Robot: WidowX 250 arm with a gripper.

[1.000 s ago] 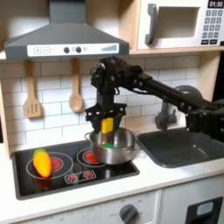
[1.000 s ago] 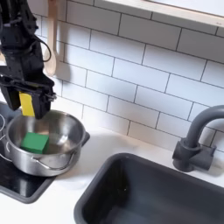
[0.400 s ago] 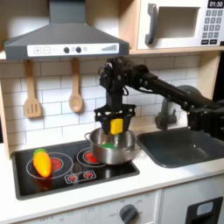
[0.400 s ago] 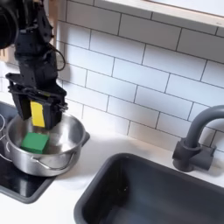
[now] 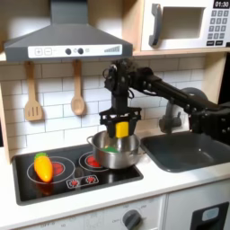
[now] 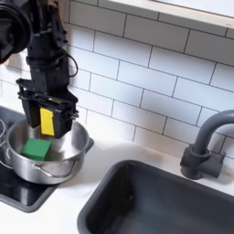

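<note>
The gripper (image 5: pixel 120 128) hangs just above the steel pot (image 5: pixel 116 151) near the middle of the first exterior view, its fingers pinched on a small yellow block (image 5: pixel 121 129). In the second exterior view, at the left of the frame, the same gripper (image 6: pixel 47 120) is clamped on the yellow block (image 6: pixel 47 119), which stands upright between the black fingers and sits over the pot's (image 6: pixel 47 157) mouth, clear of the bottom.

Inside the pot lies a green block (image 6: pixel 37 148), flat on the bottom toward the second exterior view's left; the yellow block is above it and not touching it. In the first exterior view a bit of green (image 5: pixel 109 149) shows inside the pot, below the block.

The pot stands just right of the right burner on the black toy stovetop (image 5: pixel 63 176). On the left burner, at the lower left of the first exterior view, rests a yellow-and-orange toy carrot (image 5: pixel 41 165), well apart from the pot.

On the tiled wall behind hang a wooden spatula (image 5: pixel 32 97) and a wooden spoon (image 5: pixel 77 94), under the grey range hood (image 5: pixel 65 40). A microwave (image 5: pixel 184 25) fills the upper right. To the right of the stove sit a dark sink (image 6: pixel 169 203) and its grey faucet (image 6: pixel 203 146).
</note>
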